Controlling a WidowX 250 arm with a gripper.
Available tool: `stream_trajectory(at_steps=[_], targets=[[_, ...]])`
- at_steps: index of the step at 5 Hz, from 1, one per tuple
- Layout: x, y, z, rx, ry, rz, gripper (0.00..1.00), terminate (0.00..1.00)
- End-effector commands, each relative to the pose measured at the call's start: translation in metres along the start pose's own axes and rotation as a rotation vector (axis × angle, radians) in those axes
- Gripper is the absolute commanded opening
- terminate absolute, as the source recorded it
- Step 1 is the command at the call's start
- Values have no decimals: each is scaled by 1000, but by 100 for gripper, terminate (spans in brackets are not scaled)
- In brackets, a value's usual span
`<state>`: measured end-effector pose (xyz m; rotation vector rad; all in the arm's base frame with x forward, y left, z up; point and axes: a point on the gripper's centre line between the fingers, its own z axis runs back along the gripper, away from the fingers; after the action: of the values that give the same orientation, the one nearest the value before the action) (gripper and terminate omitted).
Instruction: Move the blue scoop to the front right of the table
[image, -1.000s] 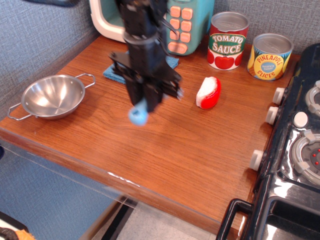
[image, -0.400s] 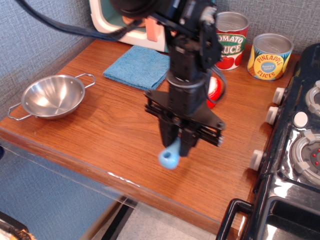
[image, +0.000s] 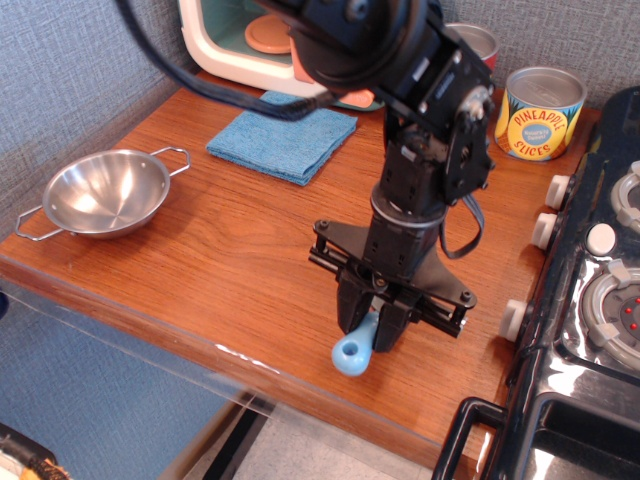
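Observation:
The blue scoop (image: 353, 351) hangs from my gripper (image: 378, 330), its light-blue handle end with the hole pointing down at the front edge of the table (image: 240, 270). Its grey bowl is hidden between the fingers. My gripper is shut on the scoop and stands low over the front right part of the reddish-brown wood-grain top. I cannot tell whether the handle end touches the wood.
A steel two-handled bowl (image: 105, 192) sits at the left edge. A blue cloth (image: 283, 140) lies at the back, before a toy microwave (image: 250, 45). A pineapple slices can (image: 540, 112) stands at the back right. The black toy stove (image: 590, 300) borders the right side.
My gripper has carried the scoop from the table's middle toward the front right and lowered it near the front edge. The arm now hides the tomato sauce can and the red-and-white object.

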<state>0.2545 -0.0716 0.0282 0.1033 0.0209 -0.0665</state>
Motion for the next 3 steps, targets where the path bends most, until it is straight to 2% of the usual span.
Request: stream_trajectory(at_steps=[1,3], targets=[[5,5,2,-10,-10,31,100,0],[3,14,24,-54,-112,47,100,0]])
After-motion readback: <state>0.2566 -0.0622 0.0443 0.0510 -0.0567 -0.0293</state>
